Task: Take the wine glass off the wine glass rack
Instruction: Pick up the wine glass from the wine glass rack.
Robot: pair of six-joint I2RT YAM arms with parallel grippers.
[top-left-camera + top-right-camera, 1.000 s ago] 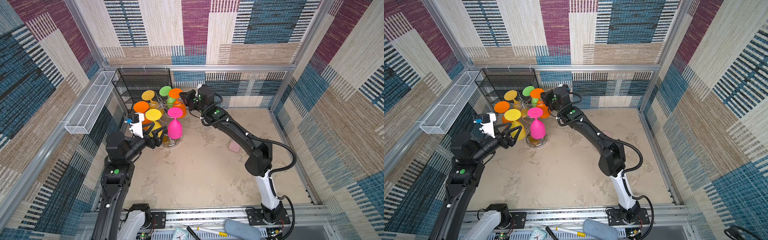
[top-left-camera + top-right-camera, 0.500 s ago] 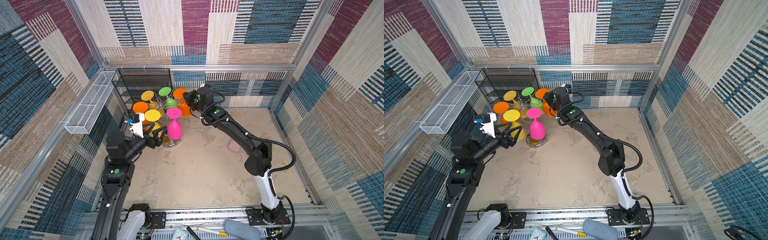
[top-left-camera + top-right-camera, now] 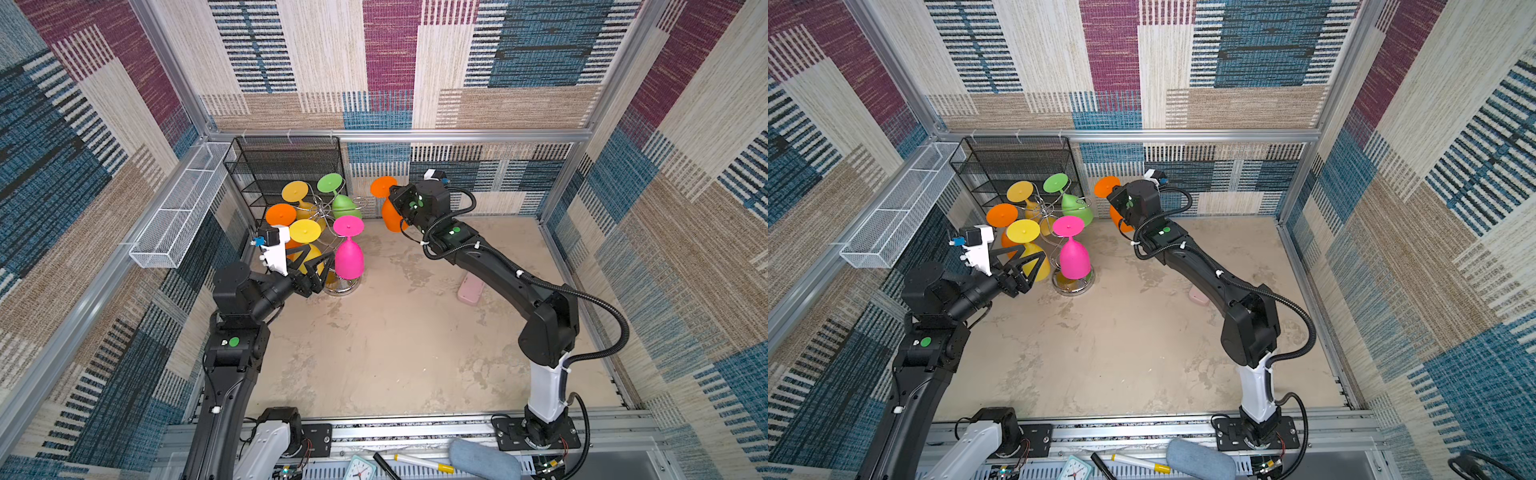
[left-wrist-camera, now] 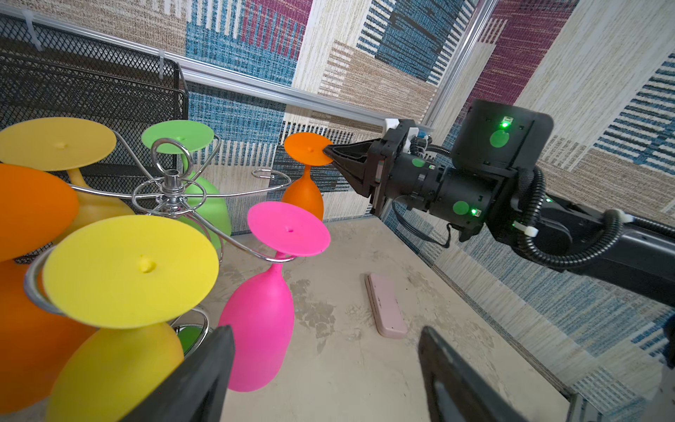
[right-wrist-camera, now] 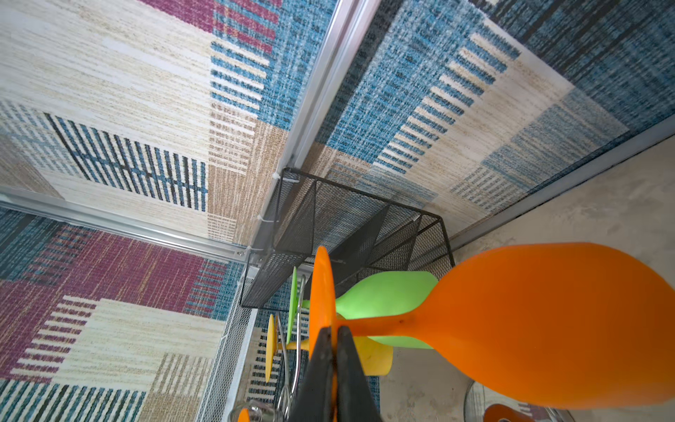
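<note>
The chrome wine glass rack (image 3: 320, 212) (image 3: 1073, 287) (image 4: 171, 186) stands at the back left with several coloured glasses hanging upside down from its arms. An orange wine glass (image 3: 390, 218) (image 3: 1105, 186) (image 4: 303, 197) (image 5: 548, 329) hangs bowl down to the right of the rack, just clear of an empty scroll arm (image 4: 272, 175). My right gripper (image 3: 392, 194) (image 3: 1111, 196) (image 4: 327, 149) (image 5: 334, 330) is shut on the edge of its foot. My left gripper (image 3: 320, 259) (image 3: 1034, 253) (image 4: 325, 350) stands open beside the yellow glass (image 3: 305, 230), holding nothing.
A black mesh shelf unit (image 3: 286, 166) stands behind the rack, and a long white mesh basket (image 3: 178, 208) hangs on the left wall. A pink glass (image 3: 348, 257) hangs at the rack's front. A small pink block (image 3: 471, 289) (image 4: 385, 307) lies on the floor under the right arm.
My right gripper has carried the orange glass to the right, off its rack arm and away from the rack. The left arm has stayed put.
</note>
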